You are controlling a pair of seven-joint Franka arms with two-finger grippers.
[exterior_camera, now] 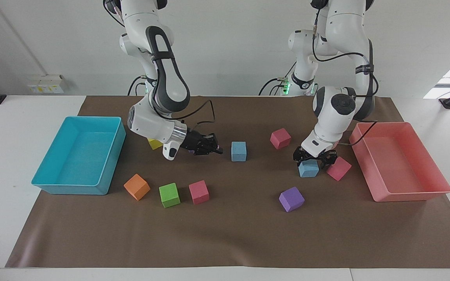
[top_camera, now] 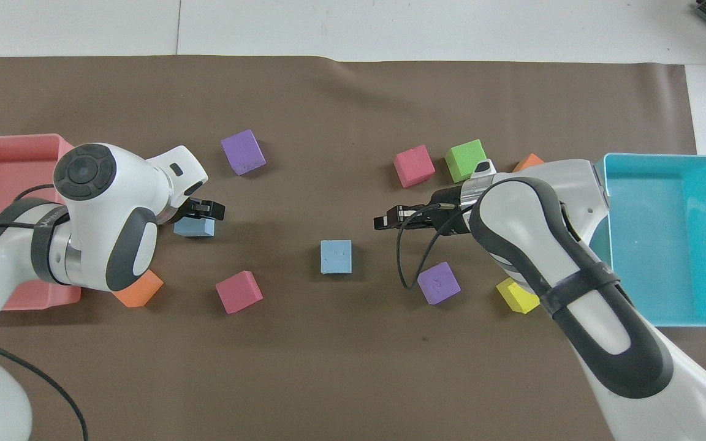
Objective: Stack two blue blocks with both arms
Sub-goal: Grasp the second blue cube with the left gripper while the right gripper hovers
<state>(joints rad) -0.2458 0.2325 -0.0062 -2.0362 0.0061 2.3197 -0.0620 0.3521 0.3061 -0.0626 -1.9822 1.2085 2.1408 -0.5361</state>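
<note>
One blue block (exterior_camera: 238,151) (top_camera: 336,256) rests mid-mat. My right gripper (exterior_camera: 218,150) (top_camera: 380,220) is shut and hangs tilted down above the table beside it, toward the right arm's end of the table, tips pointing at the block with a small gap between. The other blue block (exterior_camera: 308,169) (top_camera: 193,228) sits near the pink tray. My left gripper (exterior_camera: 313,158) (top_camera: 209,211) hangs open right over this block, its fingers spread above the top edges. I cannot tell whether they touch it.
A turquoise tray (exterior_camera: 68,189) stands at the right arm's end and a pink tray (exterior_camera: 408,194) at the left arm's end. Pink cubes (exterior_camera: 338,168) (exterior_camera: 280,138) flank the left gripper. A purple cube (exterior_camera: 291,199), green cube (exterior_camera: 169,194), orange cube (exterior_camera: 136,187) and another pink cube (exterior_camera: 199,192) lie farther out.
</note>
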